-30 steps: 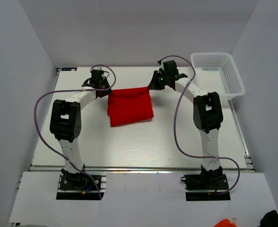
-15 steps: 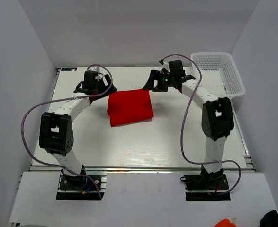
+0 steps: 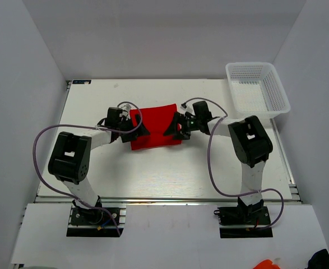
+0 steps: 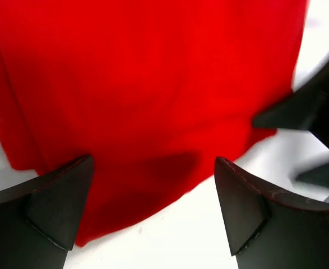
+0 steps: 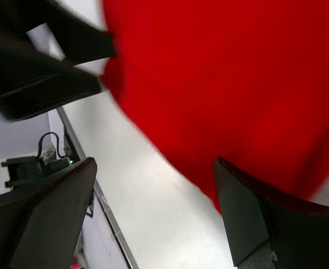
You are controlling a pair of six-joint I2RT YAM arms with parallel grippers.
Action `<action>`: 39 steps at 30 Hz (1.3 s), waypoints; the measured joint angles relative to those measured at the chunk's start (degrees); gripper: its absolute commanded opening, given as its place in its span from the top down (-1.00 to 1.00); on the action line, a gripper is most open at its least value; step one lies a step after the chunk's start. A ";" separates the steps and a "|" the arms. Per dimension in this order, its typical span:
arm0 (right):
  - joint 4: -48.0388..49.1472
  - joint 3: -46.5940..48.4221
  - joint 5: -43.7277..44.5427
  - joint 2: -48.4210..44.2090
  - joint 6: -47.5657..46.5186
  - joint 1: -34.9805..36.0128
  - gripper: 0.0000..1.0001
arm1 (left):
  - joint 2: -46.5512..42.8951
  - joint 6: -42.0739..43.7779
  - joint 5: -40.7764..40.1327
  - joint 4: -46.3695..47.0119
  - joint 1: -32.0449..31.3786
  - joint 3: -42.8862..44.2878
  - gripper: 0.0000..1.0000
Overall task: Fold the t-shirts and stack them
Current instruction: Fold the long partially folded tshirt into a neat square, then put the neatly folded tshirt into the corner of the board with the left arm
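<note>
The red t-shirt [image 3: 154, 126] lies folded into a rough square in the middle of the white table [image 3: 153, 168]. My left gripper [image 3: 138, 132] stands open at the shirt's near left corner. My right gripper [image 3: 171, 129] stands open at its near right edge. In the left wrist view the t-shirt [image 4: 153, 89] fills the top, its near hem runs between my open left gripper [image 4: 153, 210], and nothing is pinched. In the right wrist view the t-shirt [image 5: 237, 84] lies top right, its edge between the fingers of my open right gripper [image 5: 153, 216].
A white mesh basket [image 3: 258, 87] stands at the table's far right corner. Purple cables loop from both arms over the table sides. The left gripper [image 5: 41, 67] shows dark and blurred at the top left of the right wrist view.
Both grippers have opened and moved from the shirt's far corners toward me, down to its near sides. The shirt stays folded in place.
</note>
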 measured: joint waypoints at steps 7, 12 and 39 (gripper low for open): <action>9.94 -4.74 -3.69 3.19 5.14 -3.13 -0.81 | -0.07 0.61 1.07 2.36 0.59 -2.51 -0.98; 9.77 -6.38 -2.80 0.61 2.19 -2.91 -0.81 | -2.12 2.69 -0.20 0.09 0.09 -2.56 -0.98; -10.27 -21.94 11.39 -44.68 -14.05 -3.32 -0.81 | 5.14 12.17 -16.55 -11.15 0.24 8.50 0.01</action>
